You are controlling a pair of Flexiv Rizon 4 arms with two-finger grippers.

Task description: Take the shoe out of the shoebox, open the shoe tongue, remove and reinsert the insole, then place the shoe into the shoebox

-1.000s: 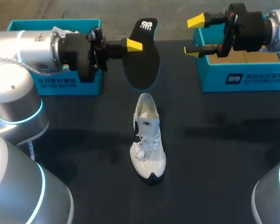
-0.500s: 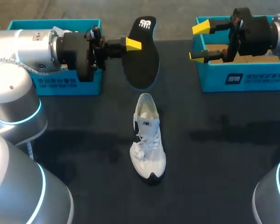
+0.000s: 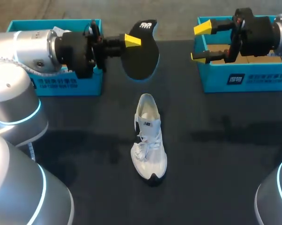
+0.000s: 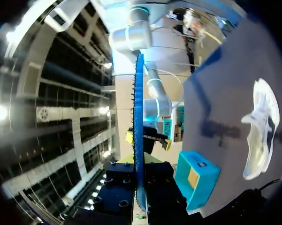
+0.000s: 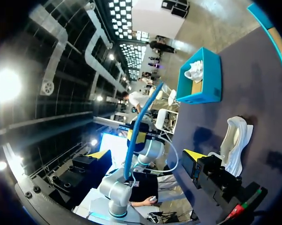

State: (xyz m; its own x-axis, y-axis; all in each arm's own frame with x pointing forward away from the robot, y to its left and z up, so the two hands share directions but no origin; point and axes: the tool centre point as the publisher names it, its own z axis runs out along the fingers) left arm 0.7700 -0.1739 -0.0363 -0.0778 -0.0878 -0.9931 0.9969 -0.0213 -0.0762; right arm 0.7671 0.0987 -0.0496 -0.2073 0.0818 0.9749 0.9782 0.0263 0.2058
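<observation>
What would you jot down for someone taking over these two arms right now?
Left end effector: shut on the black insole, held in the air beyond the shoe.
Right end effector: open, empty, over the left end of the right shoebox.
White shoe: upright mid-table, out of the box.
Done: shoe out, insole removed.
Left: reinsert the insole, then put the shoe back into a shoebox.
</observation>
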